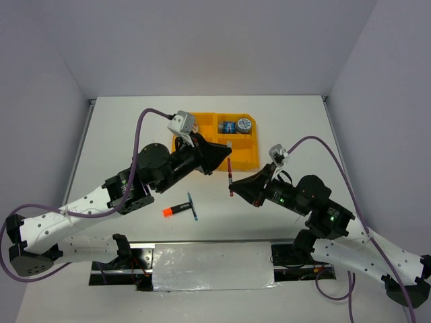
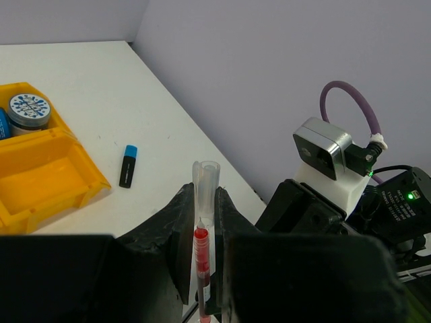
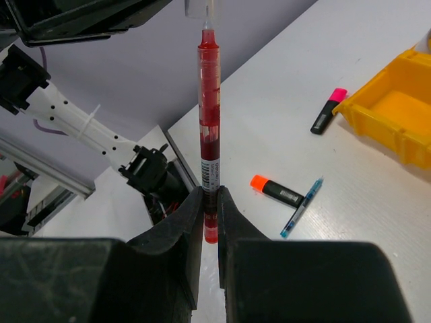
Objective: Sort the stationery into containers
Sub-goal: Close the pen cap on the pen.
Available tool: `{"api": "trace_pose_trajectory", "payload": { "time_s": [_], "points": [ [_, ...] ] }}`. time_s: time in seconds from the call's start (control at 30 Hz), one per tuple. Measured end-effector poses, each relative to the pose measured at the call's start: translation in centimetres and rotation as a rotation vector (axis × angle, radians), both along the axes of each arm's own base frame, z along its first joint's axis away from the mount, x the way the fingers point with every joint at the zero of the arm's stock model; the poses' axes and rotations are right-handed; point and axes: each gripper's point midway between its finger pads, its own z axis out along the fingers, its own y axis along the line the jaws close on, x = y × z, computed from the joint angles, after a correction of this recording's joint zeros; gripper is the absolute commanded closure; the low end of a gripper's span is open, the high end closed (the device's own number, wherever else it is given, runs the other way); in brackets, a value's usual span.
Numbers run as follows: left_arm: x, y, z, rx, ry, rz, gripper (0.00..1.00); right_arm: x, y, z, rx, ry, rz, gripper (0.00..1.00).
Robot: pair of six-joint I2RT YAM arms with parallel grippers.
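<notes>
Walls of pale lilac-grey close in a white table on three sides. An orange tray sits toward the far middle of the table, with two tape rolls side by side in its far right compartment.

The top view shows an orange-capped marker and a thin blue pen lying just beside each other on the table, nearer than the tray. Only the left wrist view shows a blue-capped marker on the table near a tray corner. Only the right wrist view shows a pink-capped marker just off another corner.

Both arms reach inward and meet in the air near the tray's near edge. The left end effector is pressed on the clear-capped end of a red pen, and the right end effector pinches the pen's other end. The pen is held between them above the table.
</notes>
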Motion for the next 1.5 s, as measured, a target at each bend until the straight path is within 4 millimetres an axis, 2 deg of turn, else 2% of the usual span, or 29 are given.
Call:
{"api": "trace_pose_trajectory", "payload": {
  "time_s": [0.3,0.93,1.17,1.5],
  "points": [
    [0.1,-0.1,-0.9,0.013,0.008,0.001,0.99,0.0,0.0,0.3,0.005,-0.003,-0.001,1.00],
    [-0.1,0.0,-0.6,-0.024,0.013,0.001,0.99,0.4,-0.3,0.6,0.010,-0.006,-0.031,1.00],
    [-0.1,0.2,0.3,-0.059,0.000,0.003,0.99,0.5,0.1,1.8,0.033,-0.023,-0.021,1.00],
    [-0.1,0.3,0.4,-0.076,0.011,0.009,0.99,0.5,0.4,2.7,0.042,-0.036,-0.014,1.00]
  ]
}}
